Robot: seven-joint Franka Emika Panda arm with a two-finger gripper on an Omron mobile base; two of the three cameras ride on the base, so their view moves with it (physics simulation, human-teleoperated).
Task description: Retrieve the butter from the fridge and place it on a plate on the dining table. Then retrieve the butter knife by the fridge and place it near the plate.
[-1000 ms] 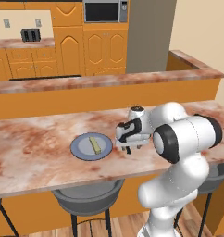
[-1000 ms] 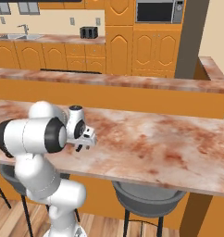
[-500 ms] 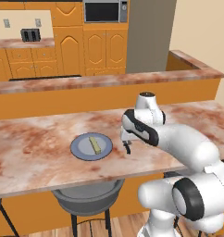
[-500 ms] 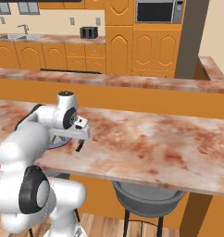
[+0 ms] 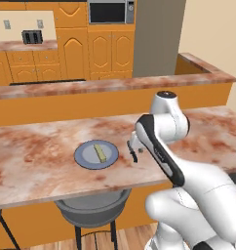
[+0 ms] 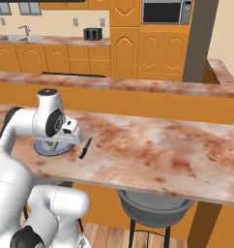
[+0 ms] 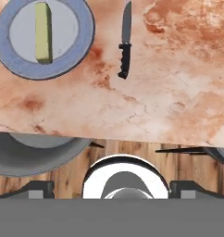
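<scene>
The pale-yellow butter [image 5: 100, 152] [image 7: 43, 32] lies on the blue-grey plate [image 5: 86, 158] [image 7: 81, 28] on the dining table [image 5: 37, 166] [image 6: 153, 155]. Just right of the plate, the dark-handled butter knife [image 5: 133, 156] [image 6: 85, 147] [image 7: 125, 44] rests flat on the stone top, blade pointing away from the table's near edge. My gripper [image 5: 133, 145] [image 6: 73, 139] hangs above the table beside the plate and the knife and holds nothing. Its fingertips [image 7: 40, 189] stand wide apart in the hand view, so it is open.
Grey bar stools [image 5: 90, 210] [image 6: 155, 208] stand under the table's near edge. Behind the table runs a narrower marbled ledge [image 5: 115, 85] [image 6: 138, 85]. Orange cabinets, a microwave [image 5: 108, 10] and the grey fridge side [image 5: 156, 34] fill the back.
My arm has swung and unfolded, and the hand has lifted off the table. The knife now lies alone to the right of the plate. Plate and butter have stayed put.
</scene>
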